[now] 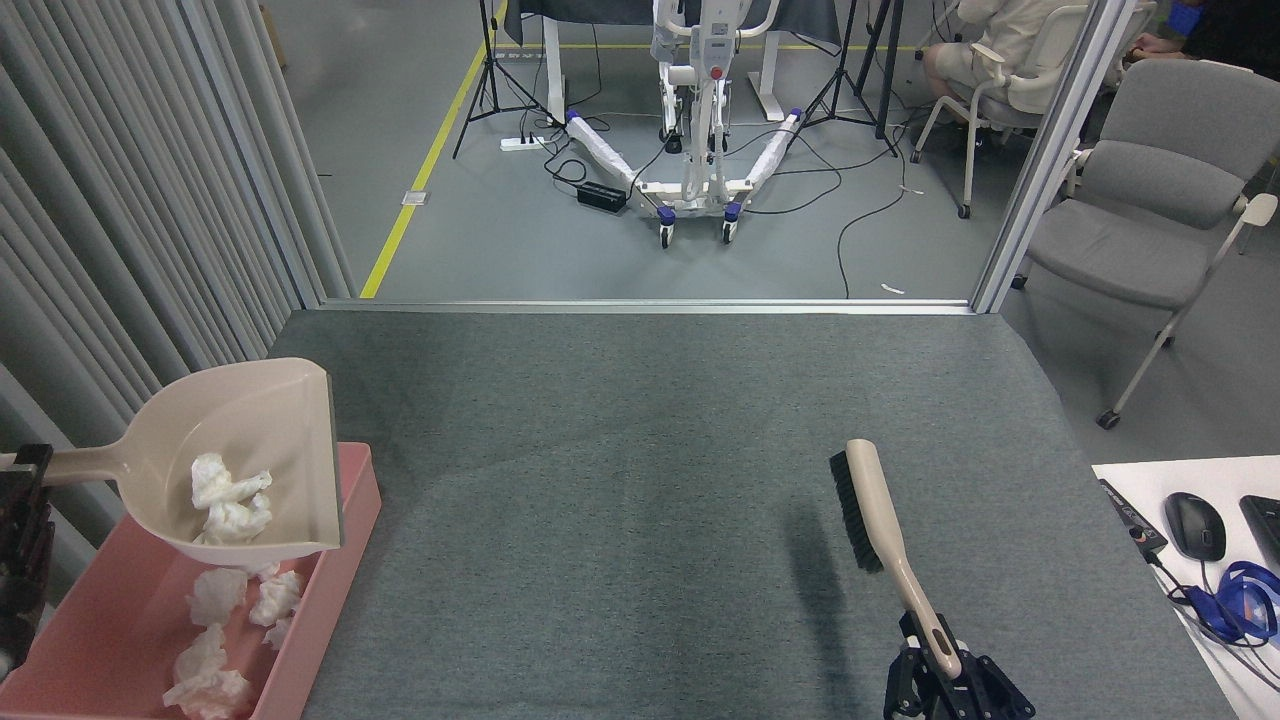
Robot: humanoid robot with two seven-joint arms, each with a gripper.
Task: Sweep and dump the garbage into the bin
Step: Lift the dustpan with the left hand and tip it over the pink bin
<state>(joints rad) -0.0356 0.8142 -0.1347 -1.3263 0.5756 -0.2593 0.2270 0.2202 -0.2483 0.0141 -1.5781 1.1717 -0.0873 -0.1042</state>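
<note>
Left gripper fingers clamped on dustpan handle at frame edge; right gripper fingers closed on brush handle. Two tissue wads lie in pan, held above pink bin; more wads already inside. To dump well: judge pan needs centring over bin, then tipping lip down slowly so wads drop inside walls. Gray table looks swept.
</note>
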